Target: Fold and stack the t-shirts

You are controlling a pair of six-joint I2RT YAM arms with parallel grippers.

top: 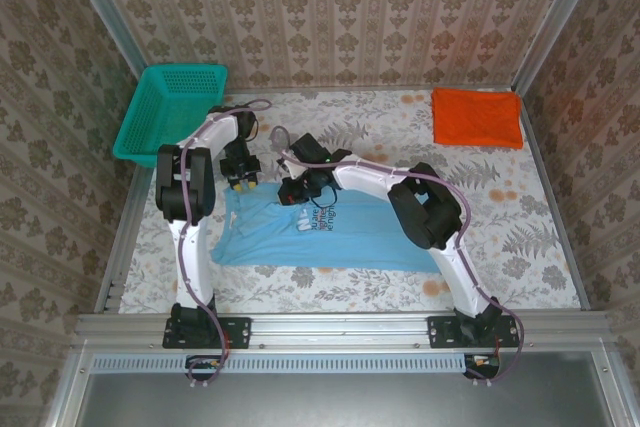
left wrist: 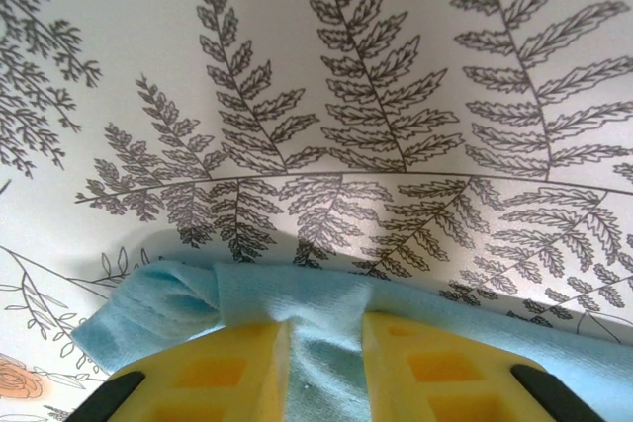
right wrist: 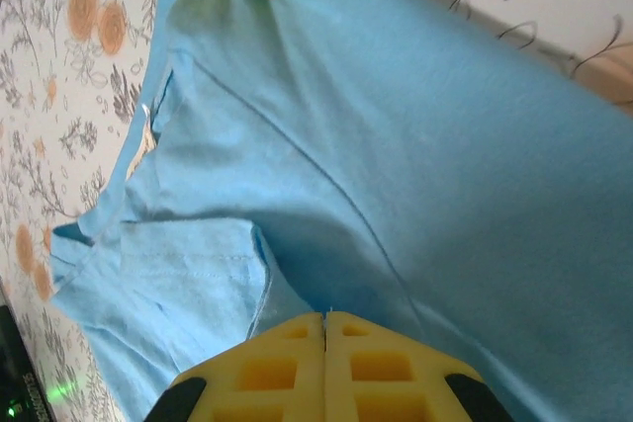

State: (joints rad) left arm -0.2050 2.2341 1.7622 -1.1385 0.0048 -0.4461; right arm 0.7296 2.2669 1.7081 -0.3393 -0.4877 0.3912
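- left tool (left wrist: 324, 328) part open at the far-left edge of blue shirt (top: 350, 232), cloth loose between its pads
- right tool (right wrist: 325, 315) clenched tight over the same shirt, can't tell if cloth is pinched
- blue shirt spread mid-desk (top: 520, 247)
- orange shirt (top: 477, 117) folded at far-right corner

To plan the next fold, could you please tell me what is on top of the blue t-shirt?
The left pincer stands part open at the far edge of the blue t-shirt; the right pincer sits shut above the cloth by the print. The right arm hides part of that print.
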